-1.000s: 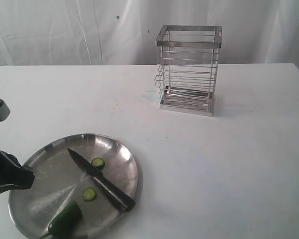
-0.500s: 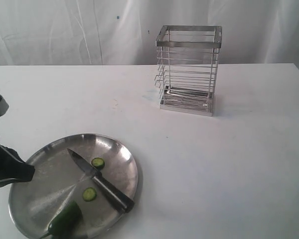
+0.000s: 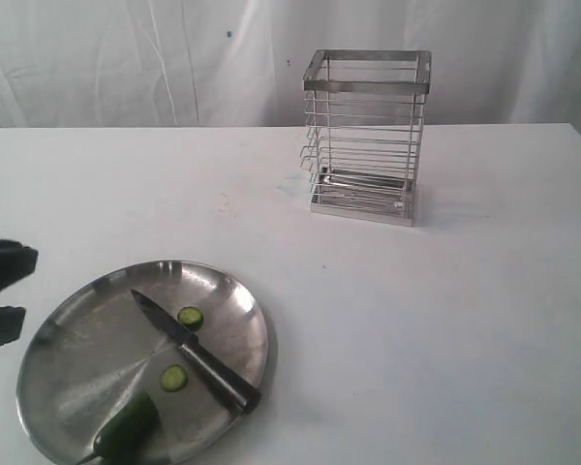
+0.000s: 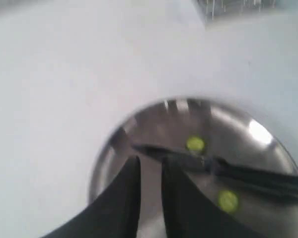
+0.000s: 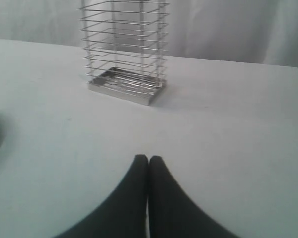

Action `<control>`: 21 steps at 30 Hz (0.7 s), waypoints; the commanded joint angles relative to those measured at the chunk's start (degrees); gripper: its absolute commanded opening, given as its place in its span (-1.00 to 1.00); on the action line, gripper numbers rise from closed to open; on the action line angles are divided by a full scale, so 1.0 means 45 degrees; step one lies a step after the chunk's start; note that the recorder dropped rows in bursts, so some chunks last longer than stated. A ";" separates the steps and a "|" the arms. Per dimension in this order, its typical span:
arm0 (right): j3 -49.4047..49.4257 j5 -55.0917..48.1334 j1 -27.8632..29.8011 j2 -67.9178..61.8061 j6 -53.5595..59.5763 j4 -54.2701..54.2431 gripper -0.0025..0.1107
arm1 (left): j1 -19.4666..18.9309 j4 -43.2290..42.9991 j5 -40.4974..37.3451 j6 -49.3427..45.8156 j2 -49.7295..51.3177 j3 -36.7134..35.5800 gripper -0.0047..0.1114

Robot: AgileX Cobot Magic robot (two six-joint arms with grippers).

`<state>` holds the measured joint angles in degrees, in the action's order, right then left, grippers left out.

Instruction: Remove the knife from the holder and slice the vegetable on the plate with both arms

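Black left fingers [image 4: 129,191] hang slightly parted over the plate [image 4: 258,134]; right fingers [image 5: 139,183] pressed together.

I can't read any writing, label, brand, number or sign in my views right now. The holder [image 3: 366,136], the plate [image 3: 73,315] and the knife [image 3: 196,352] carry no marks I can make out, and the left wrist view is too blurred for any lettering.
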<state>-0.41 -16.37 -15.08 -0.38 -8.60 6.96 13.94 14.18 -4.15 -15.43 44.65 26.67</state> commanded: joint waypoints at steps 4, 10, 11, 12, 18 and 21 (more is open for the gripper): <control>0.0090 -0.0003 0.2277 0.0084 -0.0037 0.0071 -0.96 | 0.0725 -0.1029 0.4869 0.0986 -0.6036 -0.4176 -0.55; 0.0090 -0.0003 0.2277 0.0084 -0.0037 0.0071 -0.96 | 0.0725 -0.1029 0.2382 0.1558 -0.9716 -0.5926 -0.55; 0.0090 -0.0003 0.2277 0.0084 -0.0037 0.0071 -0.96 | 0.0725 -0.1029 0.2238 0.1737 -0.9922 -0.5926 -0.55; 0.0090 -0.0003 0.2277 0.0084 -0.0037 0.0071 -0.96 | 0.0725 -0.1144 0.1386 0.1828 -0.9922 -0.5926 -0.55; 0.0090 -0.0056 0.2277 0.0084 -0.0037 0.0071 -0.96 | 0.0725 -0.2193 0.0604 0.2865 -0.9922 -0.5926 -0.55; 0.0090 -0.0056 0.2277 0.0084 -0.0037 0.0071 -0.96 | 0.0725 -0.2257 0.0654 0.2865 -0.9922 -0.5926 -0.55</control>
<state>-0.41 -16.59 -5.21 -0.38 -8.60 6.96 16.79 4.33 -1.05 -3.28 0.30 0.14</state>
